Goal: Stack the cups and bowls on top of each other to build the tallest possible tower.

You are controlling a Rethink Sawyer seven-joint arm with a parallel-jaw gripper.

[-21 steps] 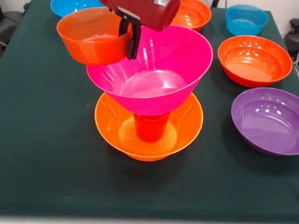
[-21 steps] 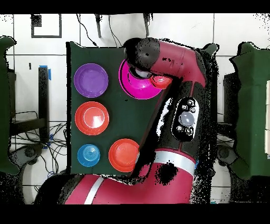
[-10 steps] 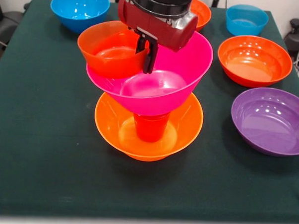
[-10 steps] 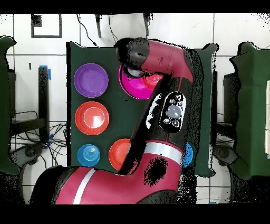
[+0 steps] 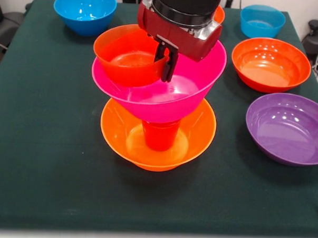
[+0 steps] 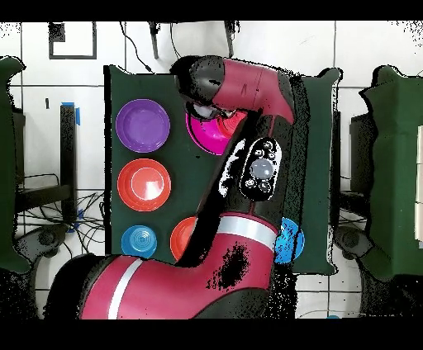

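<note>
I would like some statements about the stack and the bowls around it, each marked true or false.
1. The pincer grips the rim of an orange-red bowl. True.
2. The large pink bowl sits directly inside the yellow-orange bowl. False: a red cup stands between them.
3. The purple bowl is part of the tower. False: it rests alone on the table.
4. The held bowl is over the pink bowl. True.
5. Only one blue bowl is visible. False: two, a blue bowl and a lighter blue bowl.
</note>
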